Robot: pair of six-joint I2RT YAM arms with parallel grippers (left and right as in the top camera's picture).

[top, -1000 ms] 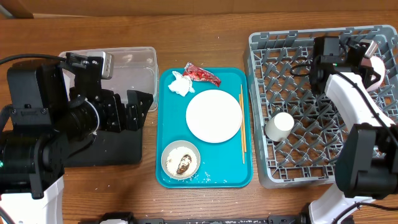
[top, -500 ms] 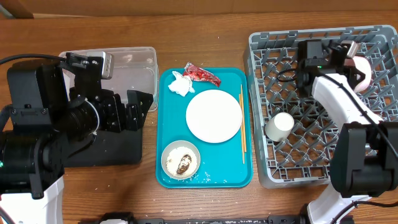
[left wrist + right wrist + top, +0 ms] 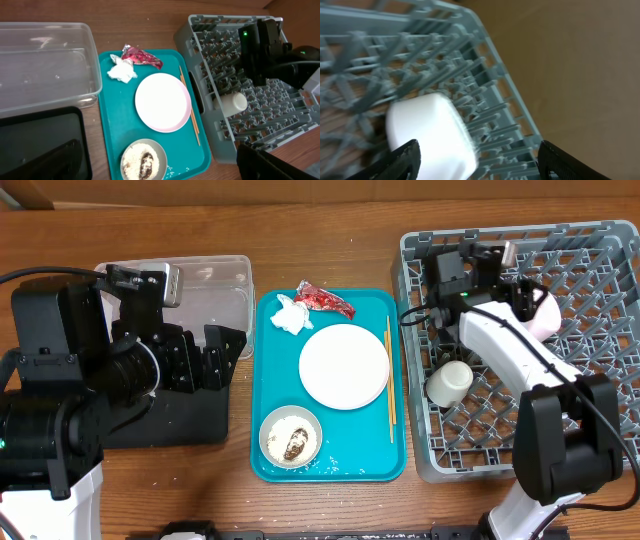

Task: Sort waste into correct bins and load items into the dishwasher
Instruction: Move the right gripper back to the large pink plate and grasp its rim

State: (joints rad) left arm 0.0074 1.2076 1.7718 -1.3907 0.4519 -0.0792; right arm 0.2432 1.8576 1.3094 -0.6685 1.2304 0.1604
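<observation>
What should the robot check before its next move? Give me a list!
1. Cup in the rack: ok, it lies on its side among the pegs.
2. Right fingers open and empty: ok.
3. Plate clear to grab: ok, nothing sits on it.
4. Chopsticks easy to reach: ok, they lie on the teal tray beside the plate.
5. Waste sorted: not ok, the red wrapper and tissue lie on the tray.
6. Bowl empty: not ok, grains and a brown scrap are inside.
</observation>
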